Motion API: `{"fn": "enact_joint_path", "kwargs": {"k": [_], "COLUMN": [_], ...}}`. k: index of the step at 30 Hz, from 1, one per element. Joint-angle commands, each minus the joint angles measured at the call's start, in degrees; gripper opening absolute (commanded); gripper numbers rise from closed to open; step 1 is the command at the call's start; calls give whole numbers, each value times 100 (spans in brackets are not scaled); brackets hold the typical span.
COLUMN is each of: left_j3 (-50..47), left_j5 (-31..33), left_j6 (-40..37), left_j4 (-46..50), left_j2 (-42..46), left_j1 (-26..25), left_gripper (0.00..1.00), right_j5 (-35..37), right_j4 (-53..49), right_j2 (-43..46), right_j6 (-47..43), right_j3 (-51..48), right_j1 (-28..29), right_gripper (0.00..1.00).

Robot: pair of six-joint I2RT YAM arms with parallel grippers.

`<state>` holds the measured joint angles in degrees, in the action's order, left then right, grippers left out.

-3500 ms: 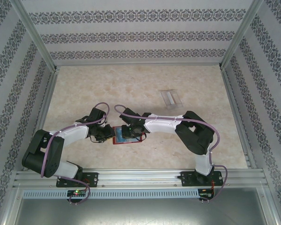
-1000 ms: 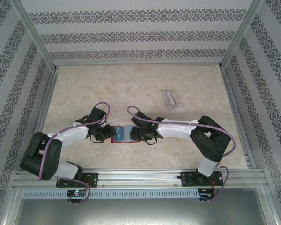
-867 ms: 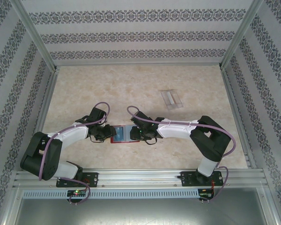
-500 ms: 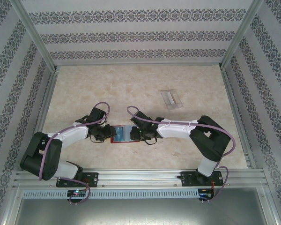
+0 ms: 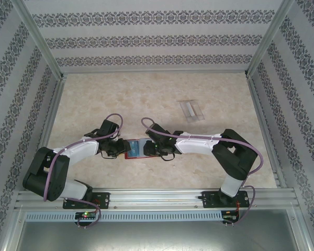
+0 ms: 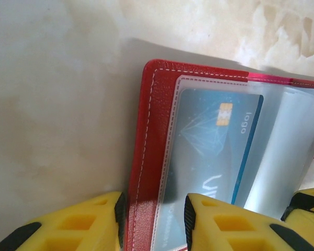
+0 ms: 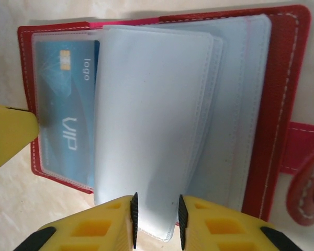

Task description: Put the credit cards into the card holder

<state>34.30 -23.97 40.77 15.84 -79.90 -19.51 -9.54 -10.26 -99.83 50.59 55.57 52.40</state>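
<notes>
Currently mid-task: card holder point(image 5: 134, 148) lies open between both arms, 1 blue card point(image 7: 63, 120) pocketed; left gripper point(image 6: 153, 209), jaws narrowly spread, straddles its red edge, right gripper point(image 7: 156, 209) likewise over clear sleeves point(image 7: 152, 115); next, probably fetch the far credit card point(image 5: 191, 110).

grainy red card holder point(image 7: 282, 104), glossy clear plastic sleeves point(image 7: 146, 130) — matt table point(image 6: 52, 104)

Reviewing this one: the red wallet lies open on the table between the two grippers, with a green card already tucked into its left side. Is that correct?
Not quite. The card tucked into the left side of the wallet is blue, not green; the right wrist view shows it plainly. The rest of the statement holds.
</notes>
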Motion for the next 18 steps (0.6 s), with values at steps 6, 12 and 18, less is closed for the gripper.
{"fn": "enact_joint_path", "kwargs": {"k": [6,12,18], "left_j3": [-77,-80,-84], "left_j5": [-123,-132,-90], "left_j6": [-30,-43,-55], "left_j4": [-140,-142,-100], "left_j2": [-32,0,251], "left_j1": [-53,-62,-53], "left_gripper": [38,39,57], "right_j5": [-74,-167,-233], "right_j4": [15,123,194], "right_j2": [-106,-184,-258], "right_j6": [-303,-361,-405], "right_j3": [287,357,501], "right_j1": [121,138,145], "right_gripper": [30,30,31]}}
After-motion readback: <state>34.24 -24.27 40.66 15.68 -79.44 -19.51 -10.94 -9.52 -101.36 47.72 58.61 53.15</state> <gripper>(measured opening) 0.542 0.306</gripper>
